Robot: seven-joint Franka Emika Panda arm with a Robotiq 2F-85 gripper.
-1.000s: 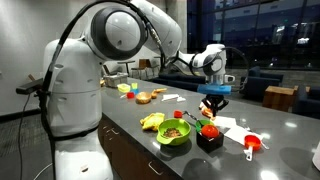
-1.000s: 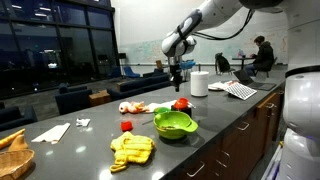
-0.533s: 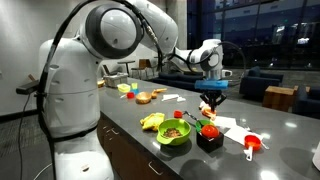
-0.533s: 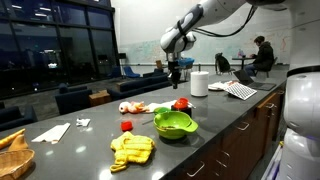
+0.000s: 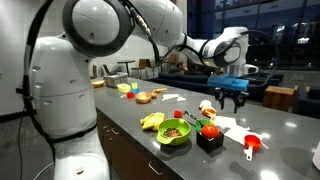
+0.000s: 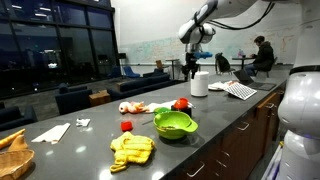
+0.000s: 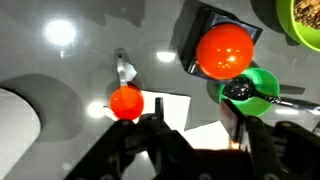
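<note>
My gripper [image 5: 233, 101] hangs open above the grey counter [image 5: 280, 120], with nothing between its fingers. In the wrist view the gripper [image 7: 192, 128] looks down on a white sheet of paper [image 7: 168, 104]. A small red measuring cup [image 7: 126, 101] lies just left of the paper. A green cup [image 7: 254, 90] with a black plastic spoon in it sits to the right. Beyond them a red ball [image 7: 223, 50] rests on a black box [image 7: 200, 32]. In an exterior view the gripper [image 6: 192, 72] hovers close to a white roll [image 6: 199, 84].
A green bowl [image 5: 174, 134] holding food, a yellow item [image 5: 152, 121], the ball-topped black box [image 5: 209, 140] and a red measuring cup [image 5: 252, 143] crowd the near counter edge. Further back are a green cup [image 5: 124, 88] and bread [image 5: 145, 97]. Papers [image 6: 240, 90] lie beyond the roll.
The gripper has swung away sideways across the counter, toward the white roll. Its jaws, shut before, now stand open.
</note>
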